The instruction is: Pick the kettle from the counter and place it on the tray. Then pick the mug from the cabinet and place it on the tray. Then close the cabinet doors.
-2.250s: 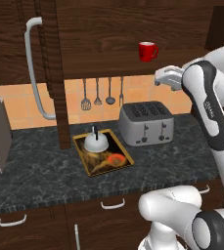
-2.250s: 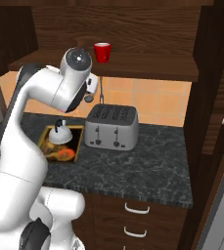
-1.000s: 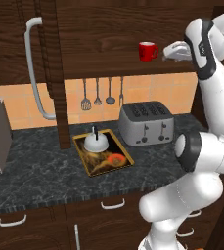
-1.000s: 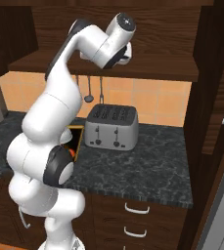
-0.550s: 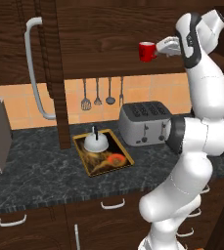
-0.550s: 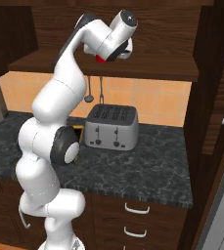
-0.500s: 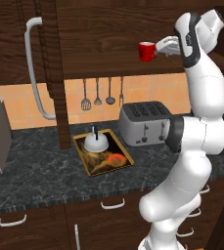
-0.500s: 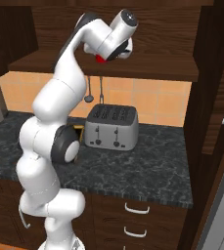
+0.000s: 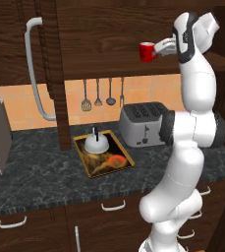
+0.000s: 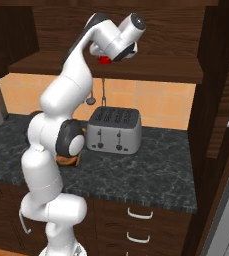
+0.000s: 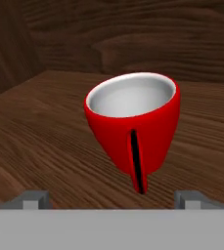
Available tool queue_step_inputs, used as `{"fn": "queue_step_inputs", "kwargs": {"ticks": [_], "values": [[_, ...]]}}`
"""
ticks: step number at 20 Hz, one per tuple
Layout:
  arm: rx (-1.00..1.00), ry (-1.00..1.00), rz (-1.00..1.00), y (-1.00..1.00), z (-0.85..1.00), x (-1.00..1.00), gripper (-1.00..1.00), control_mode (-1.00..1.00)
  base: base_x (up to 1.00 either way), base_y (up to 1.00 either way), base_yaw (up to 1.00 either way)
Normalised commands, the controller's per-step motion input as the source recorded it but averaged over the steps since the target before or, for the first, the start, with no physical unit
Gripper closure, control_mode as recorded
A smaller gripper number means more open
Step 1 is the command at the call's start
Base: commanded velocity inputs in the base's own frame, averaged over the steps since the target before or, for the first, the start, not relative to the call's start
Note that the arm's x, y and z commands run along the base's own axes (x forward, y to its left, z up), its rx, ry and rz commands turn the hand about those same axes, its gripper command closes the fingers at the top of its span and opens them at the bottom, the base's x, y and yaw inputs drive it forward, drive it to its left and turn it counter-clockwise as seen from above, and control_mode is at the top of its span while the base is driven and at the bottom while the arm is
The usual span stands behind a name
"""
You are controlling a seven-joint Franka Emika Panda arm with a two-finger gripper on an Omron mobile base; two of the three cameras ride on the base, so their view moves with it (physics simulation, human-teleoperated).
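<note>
kettle (image 9: 96, 143) on tray (image 9: 123, 150): done | mug (image 11: 132, 124) on cabinet shelf (image 11: 40, 141): ungrasped | hand (image 11: 111, 197) wide, handle facing it | cabinet doors (image 9: 55, 74): open

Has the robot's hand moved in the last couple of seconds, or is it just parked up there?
Yes. It rose from well above the toaster top to the cabinet shelf and closed in on the red mug, fingers either side.
</note>
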Motion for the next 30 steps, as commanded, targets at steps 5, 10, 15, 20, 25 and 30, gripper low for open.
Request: {"fn": "queue_step_inputs", "kwargs": {"ticks": [5, 10, 15, 20, 25, 30], "values": [[0.00, 0.00, 0.09, 0.00, -0.05, 0.28, -1.00, -1.00, 0.00, 0.00, 0.00], [0.00, 0.00, 0.08, 0.00, -0.01, 0.31, -1.00, -1.00, 0.00, 0.00, 0.00], [0.00, 0.00, 0.07, 0.00, -0.01, 0.20, 1.00, -1.00, 0.00, 0.00, 0.00], [0.00, -0.06, 0.01, 0.03, -0.04, -0.01, 1.00, -1.00, 0.00, 0.00, 0.00], [0.00, -0.13, 0.00, 0.40, -0.40, -0.43, 1.00, -1.00, 0.00, 0.00, 0.00], [0.07, -0.34, -0.04, 0.44, -0.17, -0.80, 1.00, -1.00, 0.00, 0.00, 0.00]]}}
